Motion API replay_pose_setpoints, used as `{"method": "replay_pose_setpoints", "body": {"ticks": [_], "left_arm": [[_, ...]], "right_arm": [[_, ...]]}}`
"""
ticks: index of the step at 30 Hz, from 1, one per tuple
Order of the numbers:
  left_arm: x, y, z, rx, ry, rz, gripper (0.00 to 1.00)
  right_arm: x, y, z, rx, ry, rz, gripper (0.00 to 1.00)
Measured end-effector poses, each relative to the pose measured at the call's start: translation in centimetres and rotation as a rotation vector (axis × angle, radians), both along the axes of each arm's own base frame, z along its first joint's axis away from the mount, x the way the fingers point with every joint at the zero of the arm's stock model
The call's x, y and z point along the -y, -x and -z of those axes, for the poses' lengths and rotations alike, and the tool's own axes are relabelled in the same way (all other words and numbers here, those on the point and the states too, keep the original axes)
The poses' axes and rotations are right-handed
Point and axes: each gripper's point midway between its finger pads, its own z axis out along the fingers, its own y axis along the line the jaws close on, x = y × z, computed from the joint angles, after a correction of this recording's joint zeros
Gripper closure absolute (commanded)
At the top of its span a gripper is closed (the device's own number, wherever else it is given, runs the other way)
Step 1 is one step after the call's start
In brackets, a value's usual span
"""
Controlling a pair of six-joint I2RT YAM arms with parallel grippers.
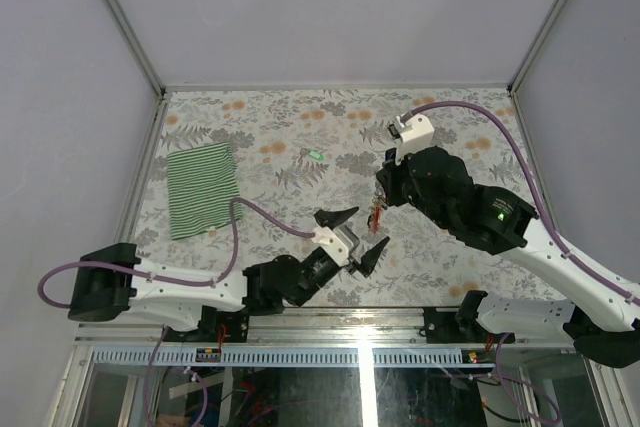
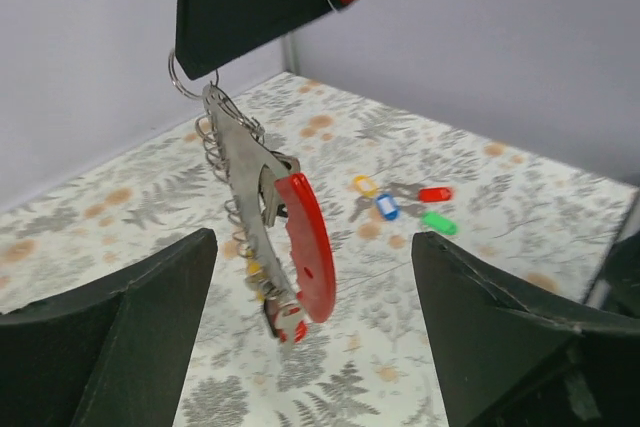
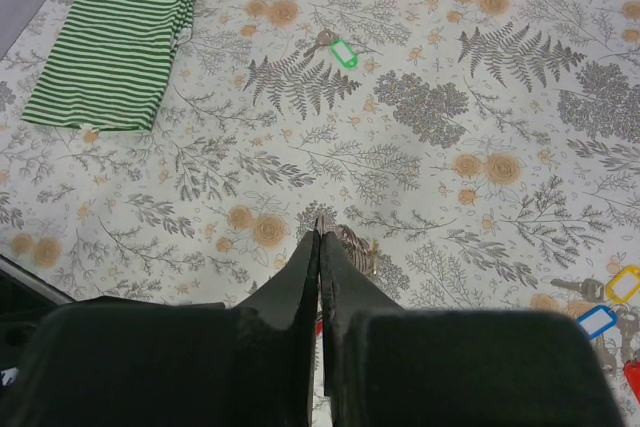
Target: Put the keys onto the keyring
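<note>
The keyring point(image 2: 305, 247), a grey metal strip with a red oval loop, hangs above the table from my right gripper point(image 1: 380, 205), which is shut on its top ring. A yellow-headed and a red-headed key point(image 2: 288, 327) dangle on the strip. My left gripper point(image 2: 315, 327) is open, its fingers point(image 2: 110, 327) standing wide on either side of the hanging keyring without touching it. Loose keys lie on the table behind it: yellow point(image 2: 366, 185), blue point(image 2: 387, 207), red point(image 2: 435, 194) and green point(image 2: 438, 222). Another green key point(image 3: 343, 52) lies alone farther off. In the right wrist view, the right gripper point(image 3: 321, 239) is pressed shut.
A folded green striped cloth point(image 1: 202, 189) lies at the left of the flowered table point(image 1: 270, 127). Grey walls with metal corner posts point(image 1: 120, 17) close in the table on three sides. The right arm point(image 1: 470, 207) reaches in over the table's right half.
</note>
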Motion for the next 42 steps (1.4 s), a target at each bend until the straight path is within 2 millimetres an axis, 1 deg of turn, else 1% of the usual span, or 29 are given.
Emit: {"method": "replay_pose_setpoints", "body": {"ticks": [2,5,9,11,15,21,25,30,31,36,42], "left_arm": [[0.1,-0.4,0.7,0.038,-0.039,-0.051,0.22],[-0.2,-1.2,1.0,0.079,-0.072,-0.121,0.24],[-0.7,-2.1,-0.1,0.110,-0.057,-0.201,0.26],[-0.7,-2.4,-0.7,0.119,-0.039,-0.228,0.29],[-0.5,-2.8,-1.2,0.129,-0.024,-0.261,0.43],[-0.4,-3.1,-1.0,0.134,-0.030,-0.291,0.64],[-0.7,-3.3,-1.2,0.130,-0.020,-0.307,0.81],[-1.2,-3.3,-1.4,0.124,-0.009,-0.314,0.98],[-1.4,-3.2,-1.5,0.125,-0.007,-0.311,1.00],[-1.8,-2.9,-1.9,0.128,-0.016,-0.299,1.00],[-2.2,-2.3,-2.2,0.143,-0.031,-0.240,1.00]], "right_arm": [[-0.1,0.1,0.0,-0.005,-0.008,-0.002,1.00],[-0.2,0.2,-0.1,-0.010,-0.019,-0.003,1.00],[-0.4,0.5,-0.2,-0.020,-0.040,-0.015,1.00],[-0.4,0.6,-0.3,-0.021,-0.047,-0.016,1.00],[-0.5,0.9,-0.6,-0.026,-0.069,-0.028,1.00],[-0.2,1.3,-1.3,-0.018,-0.094,-0.033,1.00],[0.1,1.7,-2.0,-0.004,-0.120,-0.043,1.00],[0.1,2.4,-3.2,0.021,-0.172,-0.085,1.00],[0.0,2.5,-3.4,0.026,-0.180,-0.095,1.00],[-0.4,3.0,-3.8,0.042,-0.202,-0.137,1.00],[-0.6,3.5,-3.8,0.060,-0.202,-0.179,1.00]]}}
